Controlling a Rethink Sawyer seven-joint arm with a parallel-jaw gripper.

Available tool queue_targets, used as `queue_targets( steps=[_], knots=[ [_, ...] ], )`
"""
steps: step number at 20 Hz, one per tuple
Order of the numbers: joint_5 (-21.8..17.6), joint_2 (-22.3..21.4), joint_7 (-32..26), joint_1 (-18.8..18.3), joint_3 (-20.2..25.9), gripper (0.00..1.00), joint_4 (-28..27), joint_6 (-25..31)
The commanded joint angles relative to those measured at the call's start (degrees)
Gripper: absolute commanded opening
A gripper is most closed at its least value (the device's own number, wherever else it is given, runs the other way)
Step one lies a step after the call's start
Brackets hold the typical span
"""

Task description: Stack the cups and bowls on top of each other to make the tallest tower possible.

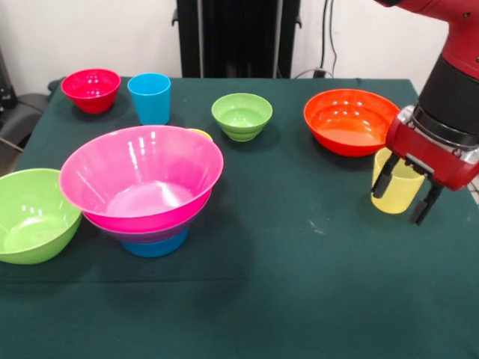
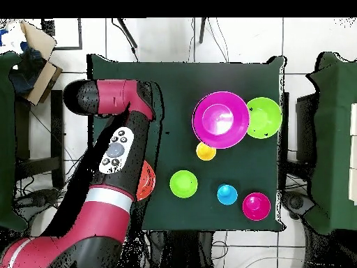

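My gripper is at the front view's right, above and in front of the pale yellow cup, which stands upright just in front of the orange bowl. The tower's wide pink bowl sits on a purple bowl and a mid blue bowl. The orange-yellow cup peeks out behind the tower. The big lime green bowl, small red bowl, sky blue cup and small green bowl stand apart. In the overhead view the arm hides my gripper and the pale cup.
The dark green table carries everything. The table's right edge runs close beside my gripper. In the overhead view the pink bowl and lime bowl sit near the far right corner, with the orange bowl half under the arm.
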Motion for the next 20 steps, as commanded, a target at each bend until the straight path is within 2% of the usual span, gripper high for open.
queue_targets(
  steps=[1,8,12,16,20],
  knots=[
    [-0.83,-0.37,9.00,0.36,0.32,1.00,0.02,9.54],
    [-1.74,-1.89,4.31,-0.91,0.80,1.00,1.78,7.43],
    [-2.48,-1.96,3.86,-0.52,-0.31,1.00,1.11,9.60],
    [0.19,-1.94,7.59,0.05,0.75,1.00,0.71,11.94],
    [3.84,-1.85,10.72,0.14,3.69,1.00,0.75,10.69]
  ],
)
